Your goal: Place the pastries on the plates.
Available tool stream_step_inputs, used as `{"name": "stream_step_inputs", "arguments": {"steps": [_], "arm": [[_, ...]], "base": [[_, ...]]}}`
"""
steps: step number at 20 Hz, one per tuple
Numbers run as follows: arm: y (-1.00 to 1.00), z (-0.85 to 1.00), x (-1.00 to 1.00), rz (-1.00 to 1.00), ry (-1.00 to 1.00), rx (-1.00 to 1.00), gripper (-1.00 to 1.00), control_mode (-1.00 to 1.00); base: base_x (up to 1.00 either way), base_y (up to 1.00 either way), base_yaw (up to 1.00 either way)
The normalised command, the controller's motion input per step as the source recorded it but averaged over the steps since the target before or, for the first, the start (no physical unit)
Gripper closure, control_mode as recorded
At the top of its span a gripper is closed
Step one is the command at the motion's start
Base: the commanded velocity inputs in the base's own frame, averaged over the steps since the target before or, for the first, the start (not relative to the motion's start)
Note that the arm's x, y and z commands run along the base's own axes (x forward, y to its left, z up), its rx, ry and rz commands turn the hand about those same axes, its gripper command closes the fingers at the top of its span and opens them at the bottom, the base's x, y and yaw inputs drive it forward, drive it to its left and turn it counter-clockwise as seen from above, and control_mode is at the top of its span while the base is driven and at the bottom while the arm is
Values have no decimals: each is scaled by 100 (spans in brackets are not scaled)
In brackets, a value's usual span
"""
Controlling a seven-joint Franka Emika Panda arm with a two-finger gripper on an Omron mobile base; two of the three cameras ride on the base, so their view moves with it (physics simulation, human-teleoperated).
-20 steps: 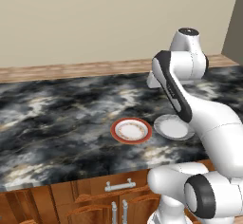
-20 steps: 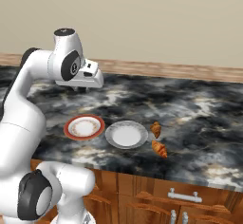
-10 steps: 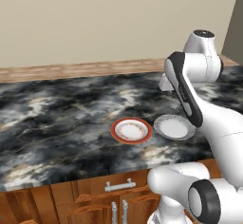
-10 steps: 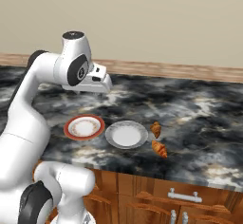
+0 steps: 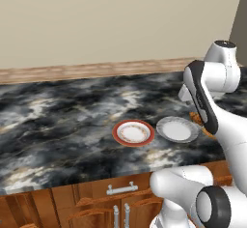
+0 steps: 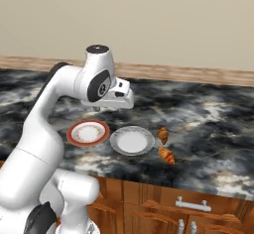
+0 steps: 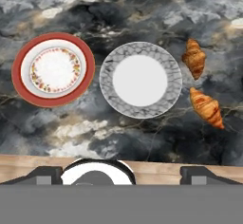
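black marbled stone surface (image 7: pixel 142 4) carries two croissant pastries: dark brown croissant (image 7: pixel 194 58), golden-orange croissant (image 7: pixel 206 107). light, crumbly; pinch mid-body gently. jaws' state: cannot tell.

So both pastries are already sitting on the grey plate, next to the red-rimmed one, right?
Not quite. In the hand view both pastries lie on the bare counter beside the grey plate, not on it. That plate does sit next to the red-rimmed plate, and both are empty.
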Motion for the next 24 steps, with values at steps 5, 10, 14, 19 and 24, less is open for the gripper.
{"name": "stream_step_inputs", "arguments": {"steps": [5,10,14,19,24], "arm": [[-64,-28,-7,4,2,0,-100,-100],[-51,-36,0,6,6,-3,-100,-100],[-35,-32,0,5,8,-4,-100,-100],[-43,-34,0,5,11,-1,-100,-100],[-46,-39,0,5,11,0,-100,-100]], "base": [[0,0,0],[0,0,0],[0,0,0],[0,0,0],[0,0,0]]}}
